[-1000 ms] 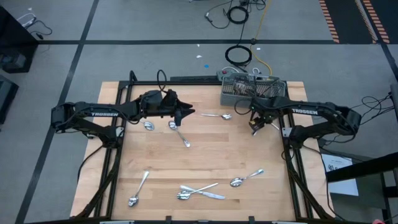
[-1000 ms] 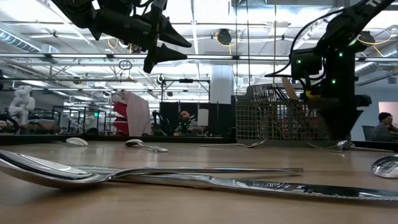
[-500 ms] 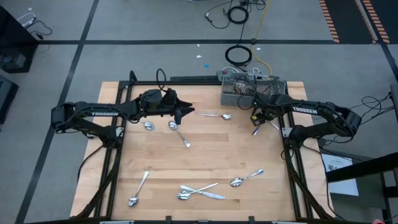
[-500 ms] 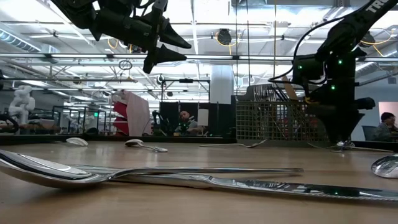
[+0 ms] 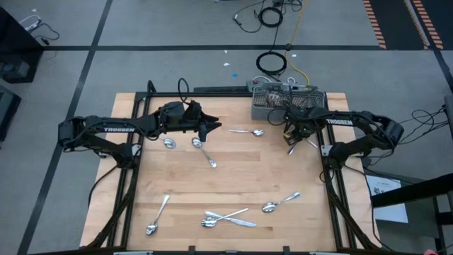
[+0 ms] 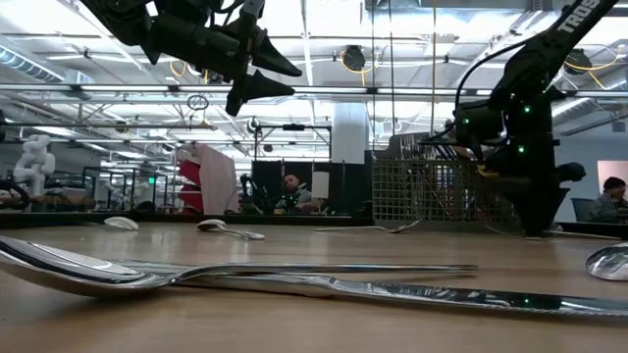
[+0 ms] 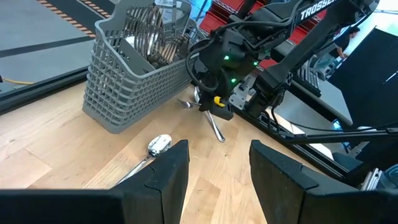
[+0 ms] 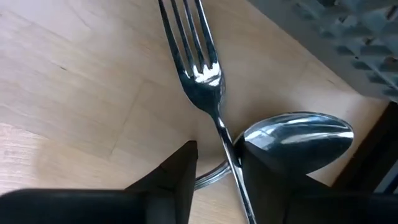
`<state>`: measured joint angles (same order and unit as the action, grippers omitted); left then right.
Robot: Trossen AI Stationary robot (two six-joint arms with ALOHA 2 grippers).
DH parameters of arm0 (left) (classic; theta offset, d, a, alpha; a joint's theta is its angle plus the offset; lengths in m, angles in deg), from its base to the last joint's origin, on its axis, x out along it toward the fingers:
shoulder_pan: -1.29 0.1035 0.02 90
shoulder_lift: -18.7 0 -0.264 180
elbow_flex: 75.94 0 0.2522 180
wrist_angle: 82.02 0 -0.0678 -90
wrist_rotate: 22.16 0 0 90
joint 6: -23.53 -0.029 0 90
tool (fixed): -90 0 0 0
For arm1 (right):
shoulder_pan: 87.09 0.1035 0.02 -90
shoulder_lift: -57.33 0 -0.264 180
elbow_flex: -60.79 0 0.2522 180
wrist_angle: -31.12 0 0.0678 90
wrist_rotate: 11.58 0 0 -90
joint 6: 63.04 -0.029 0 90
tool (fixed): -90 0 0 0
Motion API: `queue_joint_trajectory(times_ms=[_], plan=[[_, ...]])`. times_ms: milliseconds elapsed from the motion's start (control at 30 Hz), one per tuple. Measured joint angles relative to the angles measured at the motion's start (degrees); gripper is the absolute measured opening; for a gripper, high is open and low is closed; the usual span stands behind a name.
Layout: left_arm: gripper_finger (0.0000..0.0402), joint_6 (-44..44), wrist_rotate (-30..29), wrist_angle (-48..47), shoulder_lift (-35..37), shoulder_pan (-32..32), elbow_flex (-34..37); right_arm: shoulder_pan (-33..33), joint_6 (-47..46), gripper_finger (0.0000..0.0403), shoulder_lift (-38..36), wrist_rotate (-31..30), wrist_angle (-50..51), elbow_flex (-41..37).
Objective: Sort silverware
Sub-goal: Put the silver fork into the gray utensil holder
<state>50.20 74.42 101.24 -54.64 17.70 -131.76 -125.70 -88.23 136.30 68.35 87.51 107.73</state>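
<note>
Lower and nearer the basket [image 5: 287, 102] than a second ago, my right pincer [image 8: 216, 163] has narrowed around a fork [image 8: 198, 59] lying beside a spoon [image 8: 297, 138] at the worktop's [image 5: 233, 177] far right edge. Cutlery fills the basket. My left pincer [image 7: 214, 168] hovers parted. Other silverware [image 5: 230, 218] lies scattered, with open wood mid-table.

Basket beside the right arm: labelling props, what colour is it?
Grey, an open grid pattern; the basket shows best in the left wrist view.
</note>
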Motion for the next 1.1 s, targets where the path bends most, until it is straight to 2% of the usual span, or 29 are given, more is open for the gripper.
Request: queue_joint_trajectory(times_ms=[133, 333, 600, 867, 967, 1100], plan=[[0.0173, 0.02, 0.07, -0.02, 0.0, 0.01, 0.0, 0.0, 0.17, 0.0085, -0.13, 1.08, -0.39, -0.05], [0.0173, 0.04, 0.07, -0.01, 0.0, 0.01, 0.0, 0.0, 1.17, 0.0011, -1.31, 0.99, -0.13, -0.17], [0.0173, 0.04, 0.07, -0.02, 0.0, 0.01, 0.02, 0.04, 1.85, 0.0003, -4.65, 3.1, 0.26, -0.45], [0.0173, 0.0, 0.07, 0.0, 0.0, 0.01, 0.02, 0.89, 2.39, 0.0001, -11.89, 6.85, 1.27, -0.21], [0.0173, -0.02, 0.07, 0.0, 0.0, 0.12, 0.02, 0.92, 3.33, 0.0, -14.84, 11.24, 0.84, 0.39], [0.0173, -0.04, 0.09, 0.0, 0.0, 0.79, 0.02, 0.96, 7.47, 0.0, -17.86, 22.21, 0.35, 2.47]])
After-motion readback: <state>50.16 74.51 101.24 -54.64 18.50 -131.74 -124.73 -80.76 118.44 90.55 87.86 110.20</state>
